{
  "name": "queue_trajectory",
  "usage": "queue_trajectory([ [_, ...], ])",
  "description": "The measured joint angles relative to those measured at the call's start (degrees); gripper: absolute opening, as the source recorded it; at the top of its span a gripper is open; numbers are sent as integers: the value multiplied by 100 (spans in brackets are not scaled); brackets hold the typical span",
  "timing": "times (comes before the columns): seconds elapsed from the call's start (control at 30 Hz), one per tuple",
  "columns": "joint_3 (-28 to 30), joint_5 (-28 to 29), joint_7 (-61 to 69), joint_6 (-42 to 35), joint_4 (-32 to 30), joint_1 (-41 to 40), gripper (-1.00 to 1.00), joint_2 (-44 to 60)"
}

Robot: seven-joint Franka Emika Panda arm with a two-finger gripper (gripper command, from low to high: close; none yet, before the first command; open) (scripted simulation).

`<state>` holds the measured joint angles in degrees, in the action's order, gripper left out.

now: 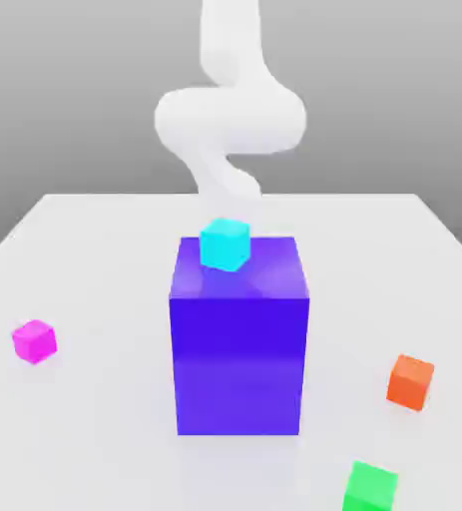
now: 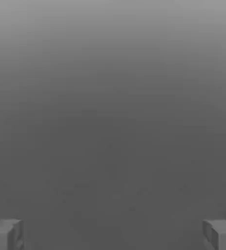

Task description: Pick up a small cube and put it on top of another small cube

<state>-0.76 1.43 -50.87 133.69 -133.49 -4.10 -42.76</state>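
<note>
Four small cubes and one large block stand on the white table [image 1: 95, 240] in the exterior view. Listed from that view's left to its right: the small magenta-pink cube [image 1: 35, 341] sits alone on the table near the left edge, well apart from everything else. Next comes the big blue-purple block [image 1: 238, 339], upright at the center, with a cyan cube [image 1: 225, 245] resting on its top face toward the back, slightly left of the middle. Further right, a green cube [image 1: 371, 487] lies near the front edge of the table, and an orange cube [image 1: 411, 381] sits just behind it. My white arm [image 1: 230, 115] rises behind the block.

The hand view supplies what the exterior view does not: my end effector [image 2: 113, 234] has its two fingertips [image 2: 5, 234] far apart at opposite corners, spread wide, with nothing between them, set against a plain grey background.
</note>
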Motion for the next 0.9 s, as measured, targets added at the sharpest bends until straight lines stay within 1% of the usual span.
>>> queue_trajectory([
  [0.23,-155,373,-1406,535,-483,-1163,0,887],
  [0.47,-138,733,-2774,1049,-950,-2192,0,1761],
  [0.73,125,1039,-4261,1640,-1484,-3176,0,2747],
  [0.9,391,1054,-5062,2028,-1823,-3679,0,3346],
])
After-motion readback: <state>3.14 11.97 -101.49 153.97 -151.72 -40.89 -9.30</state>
